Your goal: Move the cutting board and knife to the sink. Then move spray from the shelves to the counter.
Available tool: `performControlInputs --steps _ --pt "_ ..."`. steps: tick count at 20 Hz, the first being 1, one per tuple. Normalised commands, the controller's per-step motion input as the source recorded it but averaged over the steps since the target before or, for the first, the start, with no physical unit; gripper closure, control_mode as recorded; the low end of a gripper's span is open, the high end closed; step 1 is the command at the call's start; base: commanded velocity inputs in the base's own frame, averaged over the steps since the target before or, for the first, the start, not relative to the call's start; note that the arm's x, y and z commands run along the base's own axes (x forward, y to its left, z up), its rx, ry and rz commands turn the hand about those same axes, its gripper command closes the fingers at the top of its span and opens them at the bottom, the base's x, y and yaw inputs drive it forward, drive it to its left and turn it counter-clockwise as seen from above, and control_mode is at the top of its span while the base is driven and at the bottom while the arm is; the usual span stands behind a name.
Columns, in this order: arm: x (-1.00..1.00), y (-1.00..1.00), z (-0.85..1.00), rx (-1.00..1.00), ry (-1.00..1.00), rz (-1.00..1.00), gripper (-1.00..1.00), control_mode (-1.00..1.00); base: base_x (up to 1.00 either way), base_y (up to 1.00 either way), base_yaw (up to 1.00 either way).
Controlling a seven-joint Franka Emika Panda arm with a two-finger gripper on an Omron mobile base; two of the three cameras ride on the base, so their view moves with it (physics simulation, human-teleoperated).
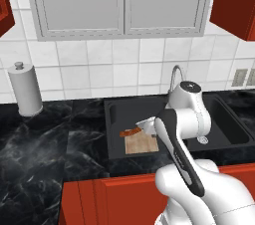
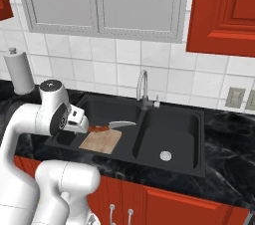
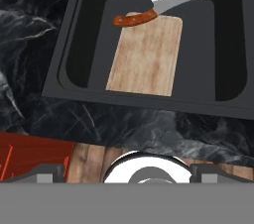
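The light-wood cutting board (image 1: 141, 144) (image 2: 100, 141) (image 3: 146, 57) lies flat in the left basin of the dark sink (image 1: 112, 114) (image 2: 172, 119) (image 3: 74, 44). The knife (image 1: 130, 132) (image 2: 112, 126) (image 3: 154, 10) rests with its reddish handle on the board's far corner, and its curved blade points past the edge. My gripper (image 2: 83, 122) (image 1: 147, 127) (image 3: 128, 172) hovers above the basin's near side, apart from both, open with nothing between its fingers. Black marble counter (image 1: 50, 144) (image 2: 234, 134) surrounds the sink. The spray and the shelves are out of view.
A thin metal faucet (image 1: 175, 77) (image 2: 143, 87) stands behind the sink's divider. A paper towel roll (image 1: 25, 89) (image 2: 20, 72) stands on the counter at the far left. Grey wall cabinets hang overhead, with red cabinets (image 2: 224, 10) at the right. The right basin holds just its drain (image 2: 165, 156).
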Motion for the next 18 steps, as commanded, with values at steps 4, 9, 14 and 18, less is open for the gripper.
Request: performControlInputs --steps 4,9,14,18 --pt "0.00 0.00 0.00 0.00 0.00 0.00 -1.00 -1.00 0.00 0.00 0.00" --pt "-0.02 0.00 0.00 0.00 0.00 0.00 -1.00 1.00 -0.15 -0.02 -0.01" --pt "0.00 0.00 0.00 0.00 0.00 0.00 -1.00 1.00 -0.42 0.00 -0.05" --pt "0.00 0.00 0.00 0.00 0.00 0.00 -1.00 1.00 -0.55 -0.04 -0.06"
